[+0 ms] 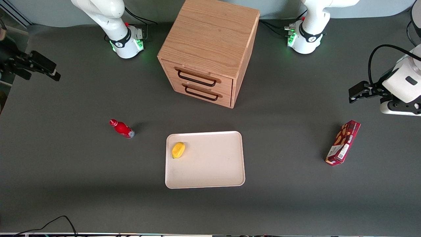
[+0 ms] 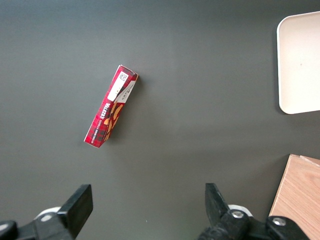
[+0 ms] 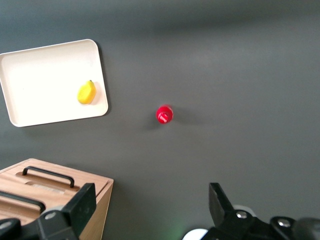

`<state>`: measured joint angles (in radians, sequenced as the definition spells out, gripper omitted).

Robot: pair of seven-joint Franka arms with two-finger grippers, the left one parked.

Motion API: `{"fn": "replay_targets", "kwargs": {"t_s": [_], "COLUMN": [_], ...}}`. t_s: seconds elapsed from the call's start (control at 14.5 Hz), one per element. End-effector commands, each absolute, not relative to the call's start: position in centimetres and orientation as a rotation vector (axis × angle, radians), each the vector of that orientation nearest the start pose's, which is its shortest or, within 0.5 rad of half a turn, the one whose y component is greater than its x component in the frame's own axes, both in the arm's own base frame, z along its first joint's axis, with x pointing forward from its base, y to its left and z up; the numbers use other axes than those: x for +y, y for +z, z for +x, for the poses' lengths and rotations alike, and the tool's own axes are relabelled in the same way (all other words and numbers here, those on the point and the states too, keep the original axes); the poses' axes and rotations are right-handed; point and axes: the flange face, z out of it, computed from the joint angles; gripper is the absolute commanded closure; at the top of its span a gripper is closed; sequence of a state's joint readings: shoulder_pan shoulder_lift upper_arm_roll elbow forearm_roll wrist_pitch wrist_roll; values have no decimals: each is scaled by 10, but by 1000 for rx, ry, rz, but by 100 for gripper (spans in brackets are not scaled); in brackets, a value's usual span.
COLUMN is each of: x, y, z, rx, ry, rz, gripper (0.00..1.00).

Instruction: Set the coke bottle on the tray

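Observation:
The coke bottle (image 1: 121, 128) is small and all red with a red cap. It stands upright on the dark table, beside the tray toward the working arm's end. The right wrist view shows it from above (image 3: 164, 114). The cream-white tray (image 1: 213, 164) lies flat in front of the cabinet, nearer the front camera; it also shows in the right wrist view (image 3: 45, 80). My right gripper (image 1: 54, 74) hangs well above the table at the working arm's end, apart from the bottle. It is open and empty, with the fingers (image 3: 82, 202) spread wide around the midpoint (image 3: 150, 205).
A yellow fruit (image 1: 178, 149) lies on the tray near the edge closest to the bottle. A wooden two-drawer cabinet (image 1: 207, 49) stands mid-table, both drawers shut. A dark red snack box (image 1: 343, 142) lies toward the parked arm's end.

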<state>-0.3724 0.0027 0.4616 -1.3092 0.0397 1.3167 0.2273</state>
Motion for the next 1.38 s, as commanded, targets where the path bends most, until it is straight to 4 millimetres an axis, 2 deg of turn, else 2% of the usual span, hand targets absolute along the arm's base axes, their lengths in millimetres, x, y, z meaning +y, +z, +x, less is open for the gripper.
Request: {"fn": "replay_targets", "kwargs": {"t_s": [0.0,0.21,0.41,0.62,0.97,1.31], "x": [60,68,69,64,64,64], "y": [744,735,711,674,578,474], "z": [505,508,517,535,560,563], "rx": [284,333,310,325,341,347], "ry": [-18,18,92,136,110,50], "rz": [-3085,-3086,-3093,-3086,-3082,-3076], "gripper": [0,0,0,0,0,0]}}
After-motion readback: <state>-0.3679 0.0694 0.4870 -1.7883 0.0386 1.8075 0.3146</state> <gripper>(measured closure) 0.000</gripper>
